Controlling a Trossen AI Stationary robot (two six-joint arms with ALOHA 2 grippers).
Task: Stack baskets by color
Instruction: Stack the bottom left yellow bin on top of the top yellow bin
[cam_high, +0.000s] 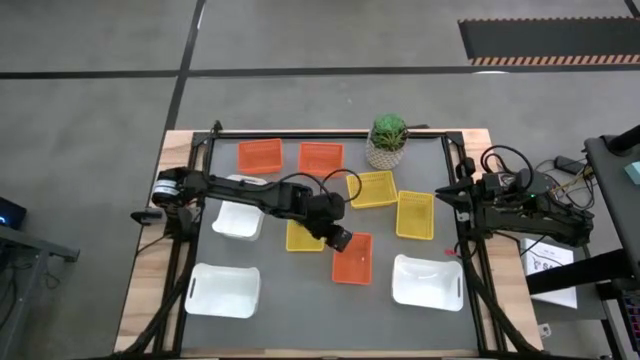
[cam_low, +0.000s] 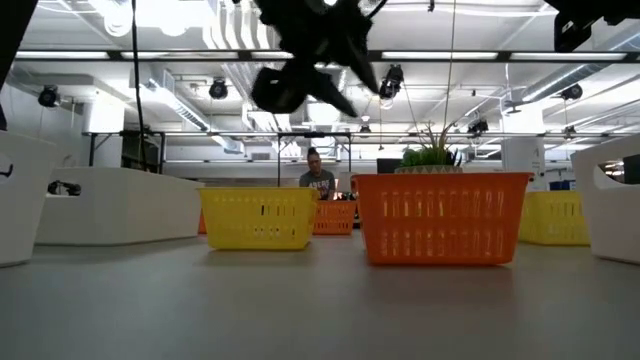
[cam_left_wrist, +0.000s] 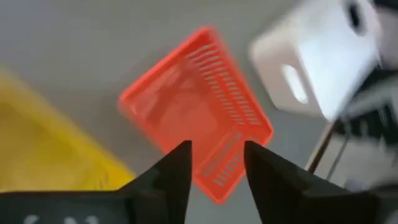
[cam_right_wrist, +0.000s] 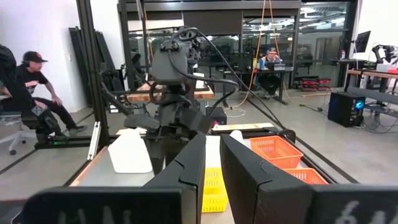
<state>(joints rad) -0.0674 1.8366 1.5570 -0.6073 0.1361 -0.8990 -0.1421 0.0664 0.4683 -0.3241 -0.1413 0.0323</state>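
- The left gripper (cam_high: 338, 240) hangs open, holding nothing, above the empty orange basket (cam_high: 352, 258) near the table's middle.
- Only the low view shows a person (cam_low: 318, 180) at 12 o'clock.
- The right gripper (cam_high: 462, 192) waits at 3 o'clock, fingers near together.

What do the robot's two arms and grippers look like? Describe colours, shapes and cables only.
Both arms are dark and jointed, with black cables looping along them. The left gripper has two black, tapered, wedge-shaped fingers; the right gripper has two black, tapered, wedge-shaped fingers too.
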